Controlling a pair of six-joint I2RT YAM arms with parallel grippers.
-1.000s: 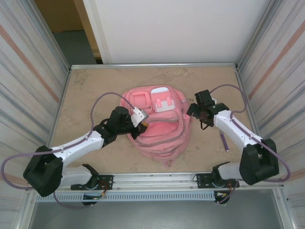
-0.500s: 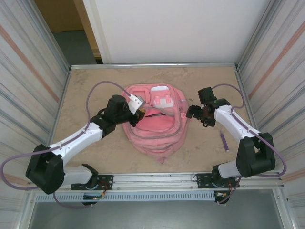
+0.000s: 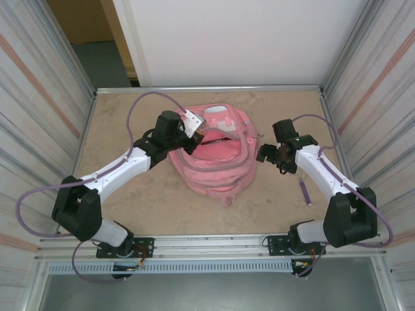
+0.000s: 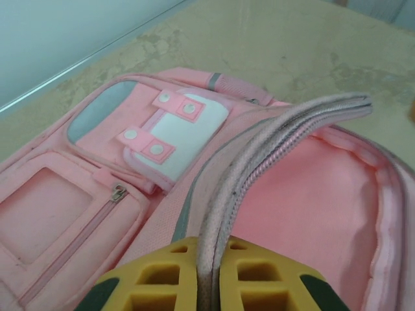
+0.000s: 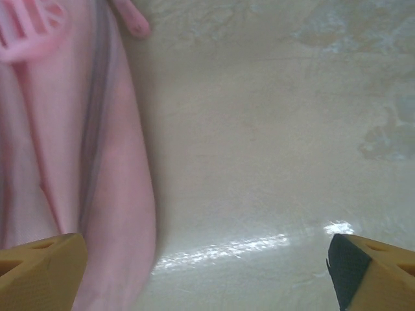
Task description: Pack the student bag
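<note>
Student bag [image 3: 214,170]: soft pink fabric, likely light, saggy | left hand [image 3: 196,133] pinches its open zipper rim, a firm hold | right hand [image 3: 266,154] spread beside it

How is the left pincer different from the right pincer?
The left pincer is shut on the edge of the bag, while the right pincer is open wide and holds nothing. The left pincer sits over the open bag, but the right pincer hangs beside the bag, over the table. Both are yellow-tipped.
</note>
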